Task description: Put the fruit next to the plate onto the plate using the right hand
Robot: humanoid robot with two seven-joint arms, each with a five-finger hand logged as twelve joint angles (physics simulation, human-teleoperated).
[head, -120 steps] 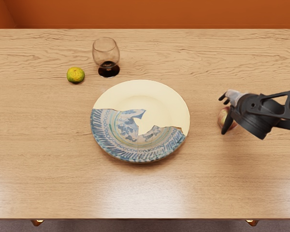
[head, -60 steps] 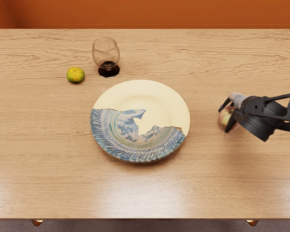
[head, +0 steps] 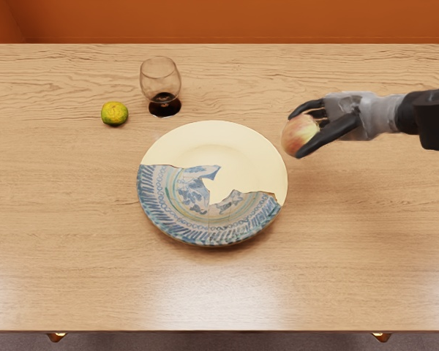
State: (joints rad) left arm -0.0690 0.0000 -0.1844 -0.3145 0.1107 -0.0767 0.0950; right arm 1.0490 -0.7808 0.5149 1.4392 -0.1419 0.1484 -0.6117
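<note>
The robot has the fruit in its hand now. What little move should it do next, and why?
Probably carry it a bit to the left, over the middle of the plate, before lowering. The right robot hand grips the fruit in the air by the plate's right rim, so letting go here might drop it on the table or the edge.

We see our right arm as a boxy black forearm (head: 433, 117) that narrows into a pale grey, cylindrical wrist (head: 380, 115). Our robot hand (head: 342, 115) has a grey palm and slim, jointed fingers (head: 328, 134) sheathed in glossy black.
</note>
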